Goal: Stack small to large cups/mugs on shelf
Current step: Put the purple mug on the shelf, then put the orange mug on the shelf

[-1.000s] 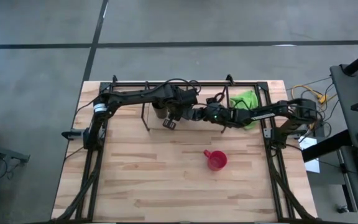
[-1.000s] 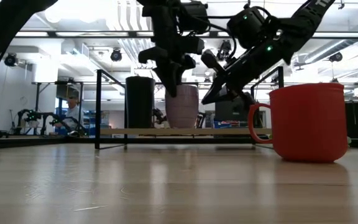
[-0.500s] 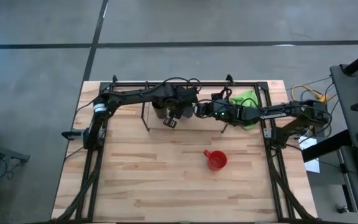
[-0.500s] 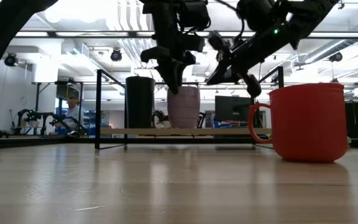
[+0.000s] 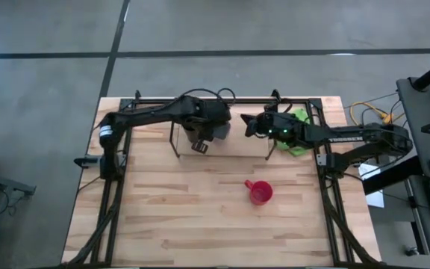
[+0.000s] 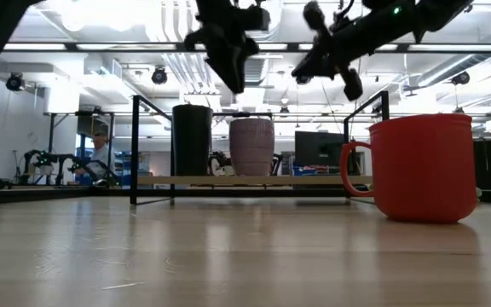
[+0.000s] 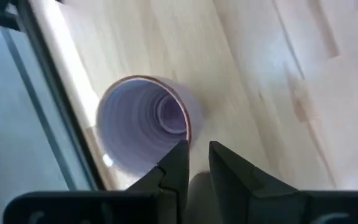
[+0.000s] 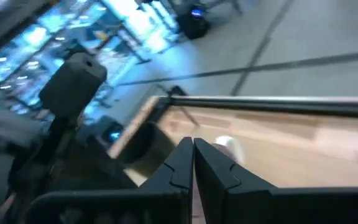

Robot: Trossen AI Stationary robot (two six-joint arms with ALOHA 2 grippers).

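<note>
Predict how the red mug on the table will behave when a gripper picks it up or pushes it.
The red mug stands upright on a broad base, so a low push would probably slide it rather than tip it. Its handle sticks out to one side, so an off-centre push might turn it. Its walls look rigid, so it likely keeps its shape.

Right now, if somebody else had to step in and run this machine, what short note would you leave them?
Left gripper: raised above the shelf, fingers nearly closed, holding nothing.
Right gripper: also up in the air above the shelf's right part, fingers closed, empty.
Black cup and purple cup: standing upright side by side on the shelf, the black one to the left in the low view.
Red mug: on the table in front of the shelf, upright, nothing touching it.
Done: two cups on the shelf.
Left: the red mug still has to go on the shelf, probably in the free space beside the purple cup.
</note>
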